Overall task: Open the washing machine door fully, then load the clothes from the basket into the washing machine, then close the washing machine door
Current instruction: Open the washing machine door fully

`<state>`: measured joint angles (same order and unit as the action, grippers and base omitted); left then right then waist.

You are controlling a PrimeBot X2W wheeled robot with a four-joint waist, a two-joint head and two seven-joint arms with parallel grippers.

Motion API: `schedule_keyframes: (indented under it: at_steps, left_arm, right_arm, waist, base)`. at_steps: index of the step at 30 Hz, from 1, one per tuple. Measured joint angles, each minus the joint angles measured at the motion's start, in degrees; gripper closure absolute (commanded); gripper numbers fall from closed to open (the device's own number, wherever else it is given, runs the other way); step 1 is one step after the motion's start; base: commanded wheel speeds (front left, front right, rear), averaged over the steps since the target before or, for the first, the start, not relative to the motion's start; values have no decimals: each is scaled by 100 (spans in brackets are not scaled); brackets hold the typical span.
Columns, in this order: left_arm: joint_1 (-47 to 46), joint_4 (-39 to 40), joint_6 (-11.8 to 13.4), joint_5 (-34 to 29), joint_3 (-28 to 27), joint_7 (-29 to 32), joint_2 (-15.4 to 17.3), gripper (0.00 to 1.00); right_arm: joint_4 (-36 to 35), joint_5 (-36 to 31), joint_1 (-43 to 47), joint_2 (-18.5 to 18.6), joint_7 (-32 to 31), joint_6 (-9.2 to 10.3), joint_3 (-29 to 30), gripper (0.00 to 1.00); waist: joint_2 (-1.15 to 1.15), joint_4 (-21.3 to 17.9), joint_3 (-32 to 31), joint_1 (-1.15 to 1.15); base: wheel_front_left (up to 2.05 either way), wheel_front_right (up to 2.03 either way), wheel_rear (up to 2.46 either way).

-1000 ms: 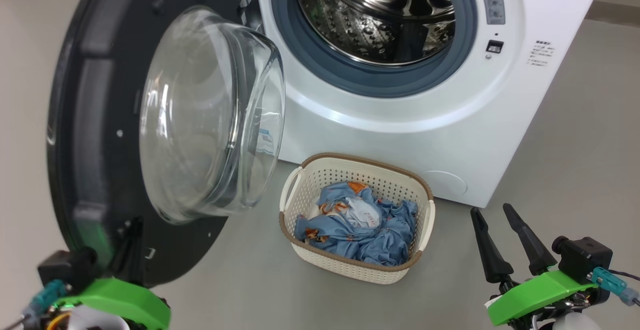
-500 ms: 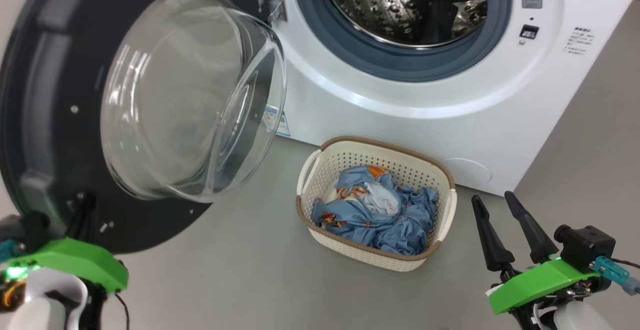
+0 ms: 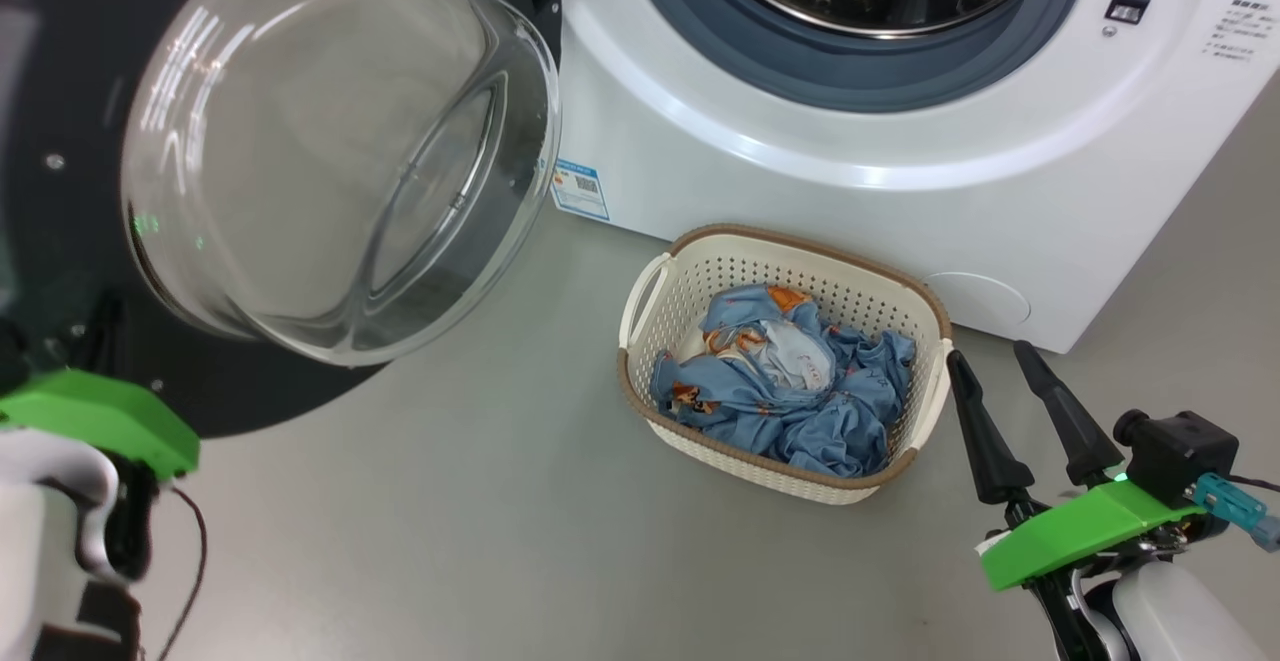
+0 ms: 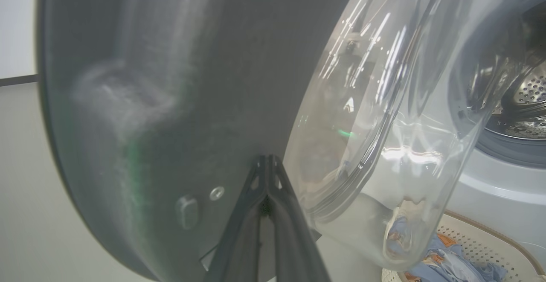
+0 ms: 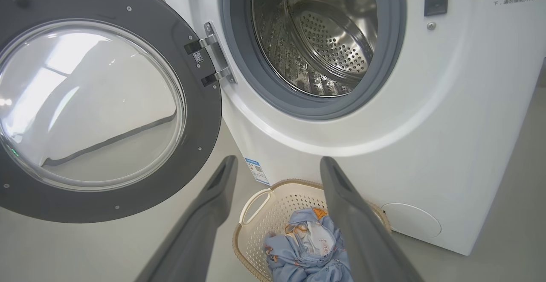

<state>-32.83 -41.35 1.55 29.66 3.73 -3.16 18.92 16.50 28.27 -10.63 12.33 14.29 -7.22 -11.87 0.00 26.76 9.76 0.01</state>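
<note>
The washing machine door (image 3: 60,241) stands swung out to the left, its glass bowl (image 3: 340,151) bulging toward me. My left gripper (image 4: 266,162) is shut with nothing in it, tips at the door's dark inner face (image 4: 192,103) beside the bowl; its green mount (image 3: 100,421) sits under the door's rim. The washing machine (image 3: 800,171) shows its open steel drum (image 5: 324,39). On the floor before it, the basket (image 3: 740,276) holds the blue bear-print clothes (image 3: 790,381). My right gripper (image 3: 988,353) stands open just right of the basket and above it in the right wrist view (image 5: 278,160).
Grey floor (image 3: 500,521) spreads in front of the basket and under the door. A blue label sticker (image 3: 578,189) and a round cover (image 3: 975,299) mark the machine's lower front. The door hinge (image 5: 211,60) sits left of the grey seal (image 5: 239,60).
The head camera has turned, so the whole scene sits higher and further right. The door looks swung wider, with my left gripper following it leftward. The right gripper has moved closer to the basket.
</note>
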Motion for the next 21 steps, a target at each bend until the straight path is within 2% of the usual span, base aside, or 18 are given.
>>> schedule_keyframes:
  at_steps: [9, 21]
  left_arm:
    - [-895, -1073, -51, -51, 1, -178, 222, 100]
    - [-1326, -1879, -211, -54, 82, -476, 268, 100]
  right_arm:
    - [66, 0, -195, 21, 0, 0, -127, 0]
    - [86, 2, -199, 14, 0, 0, -109, 0]
  waist:
    - [0, 0, 128, 0]
    - [0, -42, 115, -1]
  base:
    - [0, 0, 0]
    - [0, 0, 0]
